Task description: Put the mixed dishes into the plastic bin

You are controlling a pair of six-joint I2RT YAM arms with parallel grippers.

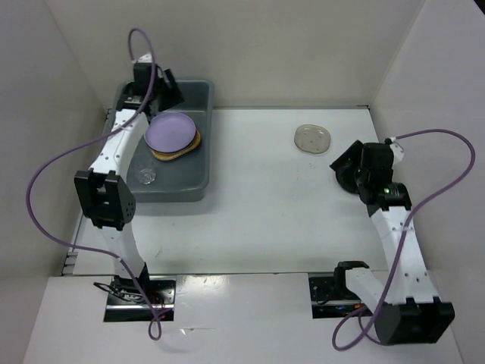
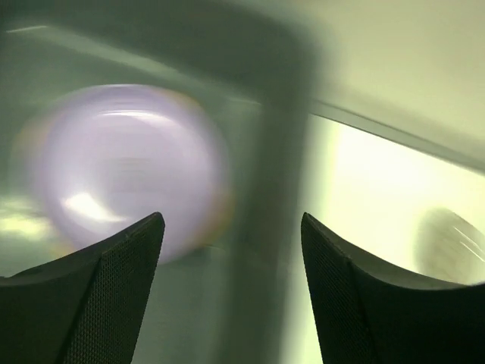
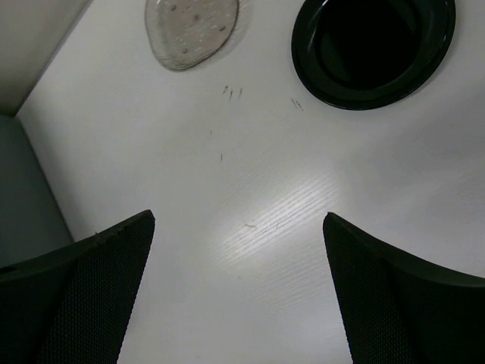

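The grey-blue plastic bin [image 1: 198, 163] stands at the far left. Inside it the lavender plate [image 1: 171, 131] lies on an orange-tan plate [image 1: 182, 154] of which only the edge shows. The small clear glass cup [image 1: 146, 176] sits at the bin's near end. My left gripper [image 1: 168, 87] is open and empty above the bin's far end. Its wrist view is blurred and shows the lavender plate [image 2: 125, 167] and the bin wall [image 2: 269, 189]. The translucent dish [image 1: 312, 138] and the black dish [image 3: 375, 49] lie on the table. My right gripper [image 1: 342, 168] hovers open and empty just short of them.
White walls close in the table at the back, left and right. The translucent dish [image 3: 189, 30] lies left of the black dish in the right wrist view, with a bin corner [image 3: 23, 189] at the left edge. Purple cables loop beside both arms.
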